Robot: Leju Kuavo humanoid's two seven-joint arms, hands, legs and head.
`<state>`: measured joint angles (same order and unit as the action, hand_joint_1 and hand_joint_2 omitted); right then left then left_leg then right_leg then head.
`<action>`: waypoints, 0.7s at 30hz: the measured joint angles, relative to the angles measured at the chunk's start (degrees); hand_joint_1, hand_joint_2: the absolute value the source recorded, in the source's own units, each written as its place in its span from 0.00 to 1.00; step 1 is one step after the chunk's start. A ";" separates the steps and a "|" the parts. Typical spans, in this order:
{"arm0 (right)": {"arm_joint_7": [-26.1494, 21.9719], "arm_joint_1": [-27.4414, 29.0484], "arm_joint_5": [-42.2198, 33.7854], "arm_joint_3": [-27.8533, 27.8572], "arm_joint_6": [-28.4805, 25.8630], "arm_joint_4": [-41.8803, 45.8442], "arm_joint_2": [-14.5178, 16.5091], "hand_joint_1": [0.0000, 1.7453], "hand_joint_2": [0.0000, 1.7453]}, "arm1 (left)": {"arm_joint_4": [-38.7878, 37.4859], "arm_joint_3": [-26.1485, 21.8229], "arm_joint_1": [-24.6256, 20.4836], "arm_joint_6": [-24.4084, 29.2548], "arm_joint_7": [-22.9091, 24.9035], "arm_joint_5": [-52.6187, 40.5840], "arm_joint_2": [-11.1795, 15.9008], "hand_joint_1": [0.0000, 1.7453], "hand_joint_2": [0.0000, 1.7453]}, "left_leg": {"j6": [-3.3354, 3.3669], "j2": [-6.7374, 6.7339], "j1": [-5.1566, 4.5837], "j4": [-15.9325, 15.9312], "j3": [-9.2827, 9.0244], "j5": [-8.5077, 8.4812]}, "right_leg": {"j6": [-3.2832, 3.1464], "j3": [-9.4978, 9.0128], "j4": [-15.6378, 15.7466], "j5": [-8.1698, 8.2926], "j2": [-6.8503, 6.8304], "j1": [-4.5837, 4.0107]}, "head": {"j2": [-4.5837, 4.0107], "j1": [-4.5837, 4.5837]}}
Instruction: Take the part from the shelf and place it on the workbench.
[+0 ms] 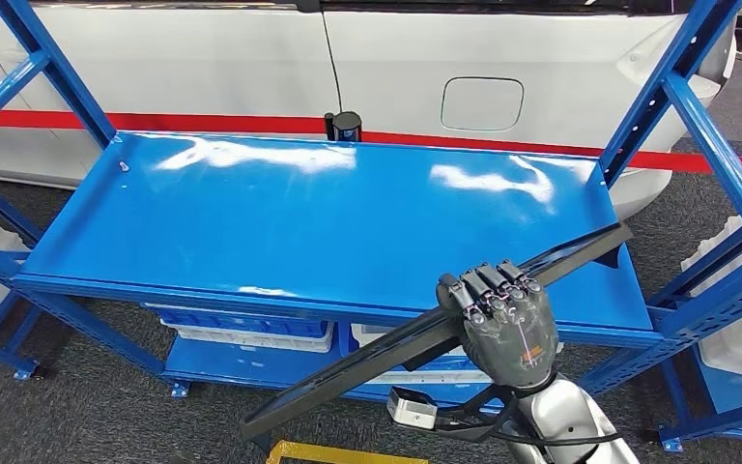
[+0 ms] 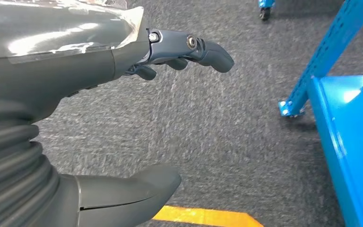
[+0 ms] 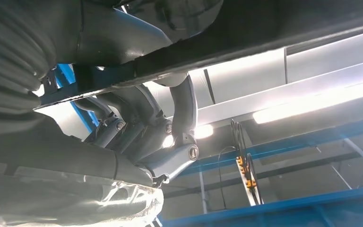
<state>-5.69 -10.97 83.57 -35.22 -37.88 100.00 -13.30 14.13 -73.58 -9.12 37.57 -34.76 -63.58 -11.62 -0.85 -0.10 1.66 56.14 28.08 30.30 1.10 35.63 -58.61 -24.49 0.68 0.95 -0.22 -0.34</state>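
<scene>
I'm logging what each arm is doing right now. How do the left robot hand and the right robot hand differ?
The right robot hand is raised at the front edge of the blue shelf, while the left robot hand hangs low above the grey carpet. The right robot hand grips the long black part near its middle, while the left robot hand holds nothing, its fingers apart. Both have dark fingers.

left hand [image 2: 137,61] empty, above grey carpet [image 2: 208,132]

Long, thin black trim strip [image 1: 367,362], gripped near mid-length in right hand [image 1: 504,327], slanting: one end up past the fingers over the blue shelf [image 1: 251,213], other end down left.
</scene>
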 joint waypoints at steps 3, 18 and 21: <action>0.15 0.85 0.67 0.02 0.00 0.56 0.01 1.00 1.00 | -0.31 -0.01 0.00 -0.04 0.74 -0.14 0.04 0.00 1.00 | 0.00 0.00 0.00 0.00 0.00 0.00 | 0.00 0.00 0.00 0.00 0.01 0.00 | 0.00 -0.01; 0.27 1.60 0.80 0.03 0.00 1.21 0.01 1.00 1.00 | -0.87 0.01 -0.02 -0.07 0.91 -0.20 0.22 0.00 1.00 | 0.00 0.00 0.00 0.00 0.00 0.00 | 0.00 0.00 0.00 0.00 0.00 0.00 | 0.00 -0.01; 0.27 1.63 0.80 0.03 0.00 1.23 0.01 1.00 1.00 | -0.89 0.01 -0.03 -0.07 0.91 -0.20 0.24 0.00 1.00 | 0.00 0.00 0.00 0.00 0.00 0.00 | 0.00 0.00 0.00 0.00 0.00 0.00 | 0.00 -0.01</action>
<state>-5.42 -9.34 84.37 -35.19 -37.88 101.23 -13.29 13.25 -73.57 -9.14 37.51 -33.86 -63.78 -11.38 -0.85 -0.10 1.66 56.14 28.08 30.30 1.10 35.63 -58.61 -24.49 0.68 0.94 -0.22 -0.34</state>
